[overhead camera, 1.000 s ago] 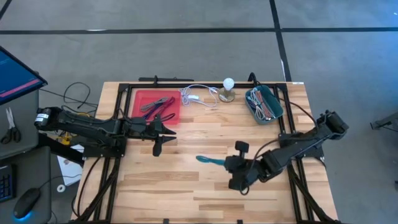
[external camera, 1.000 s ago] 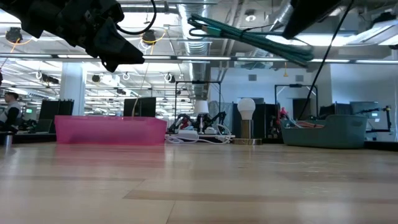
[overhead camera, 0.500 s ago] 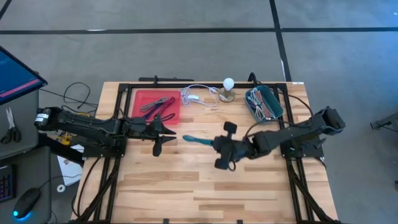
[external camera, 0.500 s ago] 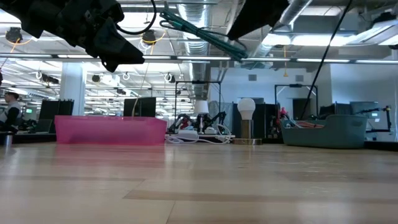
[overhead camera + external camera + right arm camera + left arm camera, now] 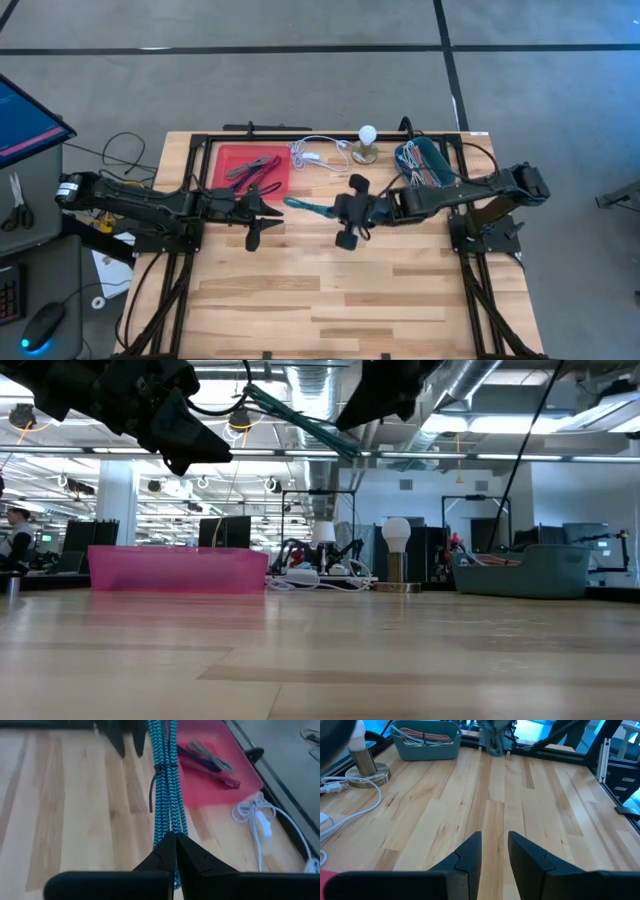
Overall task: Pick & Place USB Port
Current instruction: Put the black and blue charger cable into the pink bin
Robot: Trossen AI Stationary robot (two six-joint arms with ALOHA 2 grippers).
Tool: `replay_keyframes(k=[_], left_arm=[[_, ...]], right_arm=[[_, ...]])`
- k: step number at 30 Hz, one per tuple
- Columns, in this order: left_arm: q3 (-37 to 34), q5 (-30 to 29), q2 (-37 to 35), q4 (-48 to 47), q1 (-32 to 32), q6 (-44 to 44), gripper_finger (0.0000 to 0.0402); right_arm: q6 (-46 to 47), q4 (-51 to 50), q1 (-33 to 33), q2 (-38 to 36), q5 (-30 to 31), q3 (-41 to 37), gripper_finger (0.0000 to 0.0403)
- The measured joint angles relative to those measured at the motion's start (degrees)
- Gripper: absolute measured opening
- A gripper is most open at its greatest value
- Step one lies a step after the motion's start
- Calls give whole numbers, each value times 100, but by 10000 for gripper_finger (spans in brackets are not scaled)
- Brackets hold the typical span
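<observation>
The USB cable is a teal braided bundle [image 5: 165,775] bound by a dark tie [image 5: 154,782]. It hangs in the air over the table's middle [image 5: 305,207] and shows high up in the low view [image 5: 295,418]. My right gripper [image 5: 338,210] is shut on it, just right of the red tray [image 5: 240,158]. In that tray lie other coiled cables [image 5: 255,170]. My left gripper [image 5: 253,222] hovers above the tray's near right corner, its fingers [image 5: 470,851] a little apart and empty. My right gripper pinches the teal bundle's near end [image 5: 170,831] between its two fingers [image 5: 162,851]. The fingers come from the table's right and lie along the cable. The bundle is lifted clear and sticks out past the fingertips toward the left gripper and the red tray.
A teal bin of cables [image 5: 425,166] stands at the far right. A bulb on a round base [image 5: 367,142] and a white cord with a switch [image 5: 318,155] lie along the far edge. Bare wood [image 5: 330,290] fills the near half.
My right gripper, still shut on the teal cable, has swung from the near right part of the table toward the left and far edge, ending close to the red tray. The cable stayed lifted clear and travelled with it.
</observation>
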Motion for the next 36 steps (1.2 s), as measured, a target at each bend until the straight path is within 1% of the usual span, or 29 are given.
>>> replay_keyframes(k=[3, 5, 11, 14, 15, 17, 20, 22, 24, 25, 29, 32, 36], left_arm=[[0, 0, 0, 0, 0, 0, 95], [0, 0, 0, 0, 0, 0, 95], [0, 0, 0, 0, 0, 0, 95], [0, 0, 0, 0, 0, 0, 95], [0, 0, 0, 0, 0, 0, 95], [0, 0, 0, 0, 0, 0, 95], [0, 0, 0, 0, 0, 0, 95], [0, 0, 0, 0, 0, 0, 95], [0, 0, 0, 0, 0, 0, 95], [0, 0, 0, 0, 0, 0, 95], [0, 0, 0, 0, 0, 0, 95], [0, 0, 0, 0, 0, 0, 95], [0, 0, 0, 0, 0, 0, 95]], right_arm=[[-141, 238, -234, 0, -296, -2, 0], [-156, 258, -379, 0, -383, 0, 0], [-270, 245, -789, 0, -408, 0, 0], [-351, 286, -1114, 0, -464, -2, 0], [-351, 313, -1258, 0, -620, -2, 0], [-353, 415, -1557, 4, -1155, 0, 0], [-473, 957, -1912, 163, -1920, 2, 0], [-586, 1148, -2075, 212, -2381, -22, 0], [-637, 1659, -2202, 374, -2774, 65, 0], [-649, 1737, -2245, 457, -2920, 114, 0], [-834, 1610, -2403, 1002, -3134, 504, 0], [-881, 1596, -2558, 1487, -3507, 952, 0], [-905, 1568, -2669, 2262, -3576, 1719, 0]])
